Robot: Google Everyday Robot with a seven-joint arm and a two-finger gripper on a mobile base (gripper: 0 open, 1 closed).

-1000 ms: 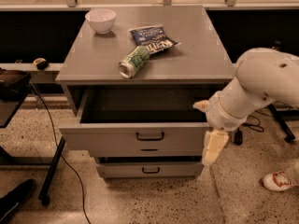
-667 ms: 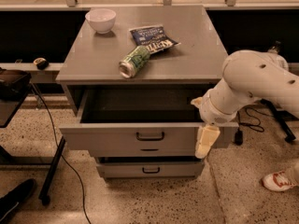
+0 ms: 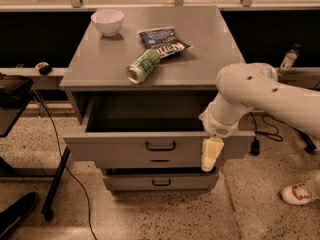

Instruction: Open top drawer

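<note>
The top drawer (image 3: pixel 120 146) of the grey cabinet stands pulled out, its deep box open and dark inside. Its wide flat front carries a small black bar handle (image 3: pixel 160 146) at the centre. My gripper (image 3: pixel 210 154) hangs pointing down in front of the right part of that front panel, right of the handle and apart from it. The white arm (image 3: pixel 265 94) reaches in from the right and covers the drawer's right corner. Nothing shows in the gripper.
On the cabinet top (image 3: pixel 210 39) are a white bowl (image 3: pixel 107 21), a green can (image 3: pixel 143 66) lying on its side and a blue snack bag (image 3: pixel 162 42). Lower drawers (image 3: pixel 161 182) sit below. A black stand (image 3: pixel 10 96) and cable are at left, a person's shoe (image 3: pixel 297 194) at right.
My arm has swung left, carrying the gripper from the drawer's right edge to in front of its front panel. The drawer stays pulled out by the same amount.
</note>
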